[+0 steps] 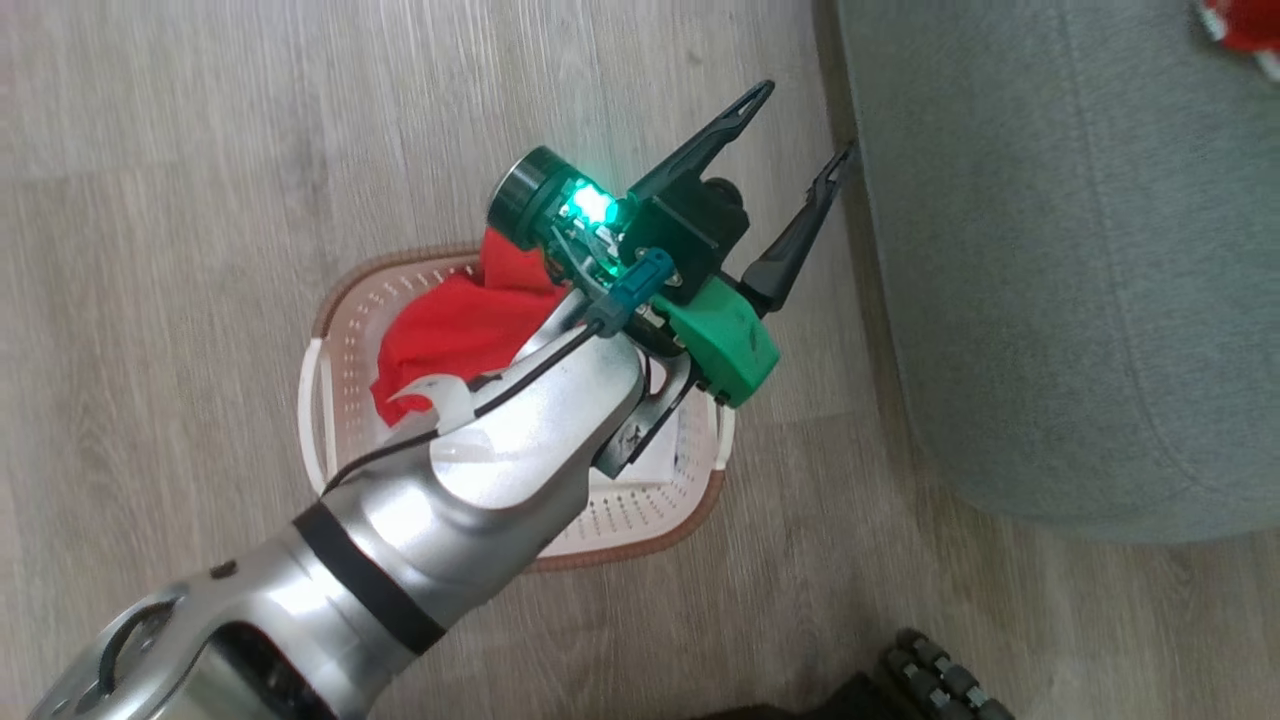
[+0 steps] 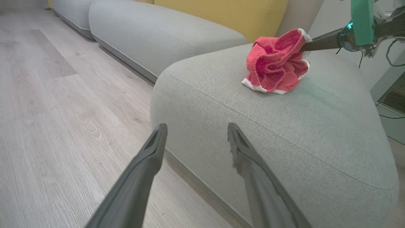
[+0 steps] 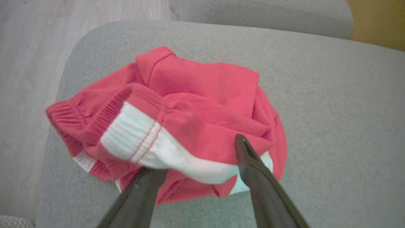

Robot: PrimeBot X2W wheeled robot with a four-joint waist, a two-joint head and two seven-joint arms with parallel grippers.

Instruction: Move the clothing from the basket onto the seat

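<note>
We judge one delivery to be at its end. A crumpled bright red sports garment with a white ribbed band [image 3: 202,95] lies on top of the large grey-green fabric seat cushion [image 3: 332,126], well apart from the basket. Our right pincer [image 3: 196,155] hangs low over it with its two dark fingers apart. The white band lies between them, and nothing is clamped. In the left wrist view one of those fingers touches the garment's upper fold. More red clothing [image 1: 460,320] sits bunched in the oval cream-white perforated plastic basket with the brown rim [image 1: 660,550], which stands on the pale wood-look floor [image 1: 200,200] near the seat. Our left pincer [image 1: 808,120] hovers above the basket, pointing toward the cushion's edge, its fingers wide apart and empty. We reckon the task is partway done, with the basket's load not yet moved. The next move calls for lifting the right pincer clear without snagging the cloth. One arm must then go down into the basket, pinch a raised fold of the thin fabric firmly, and lift it high enough to clear the rim and the cushion's edge.
</note>
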